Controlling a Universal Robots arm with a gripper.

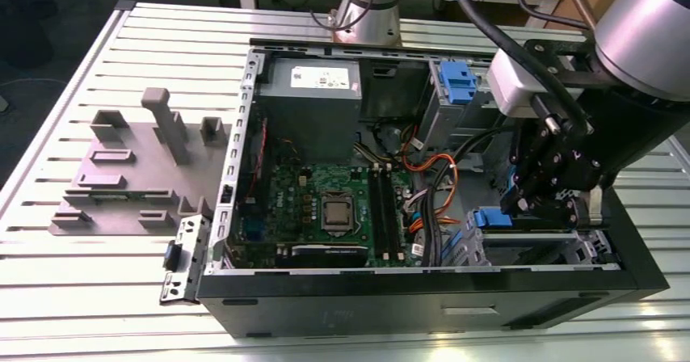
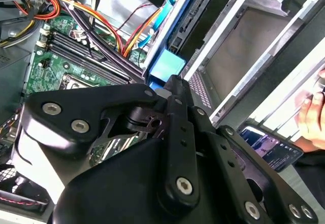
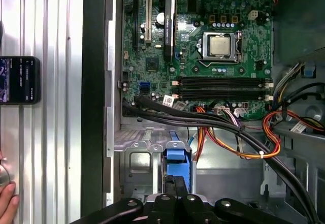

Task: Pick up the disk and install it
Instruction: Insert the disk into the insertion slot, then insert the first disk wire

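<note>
An open computer case (image 1: 232,160) lies on a slatted table. The disk sits in the drive cage at the case's corner on the exterior view's right; its blue end (image 1: 490,216) (image 3: 175,162) (image 2: 167,64) shows, the rest is hidden in the grey cage (image 1: 534,245). My gripper (image 1: 515,212) (image 3: 175,183) (image 2: 173,84) reaches down into that corner. Its fingers stand shut together, with the tips right at the disk's blue end. Whether they touch it I cannot tell.
Orange and black cables (image 3: 238,137) run beside the cage, next to the motherboard (image 1: 323,208). A grey box with a white sticker (image 1: 313,79) and a blue clip (image 1: 458,83) sit at the far side. A grey fixture (image 1: 129,168) lies outside. A phone (image 3: 19,80) and a hand (image 3: 6,198) are nearby.
</note>
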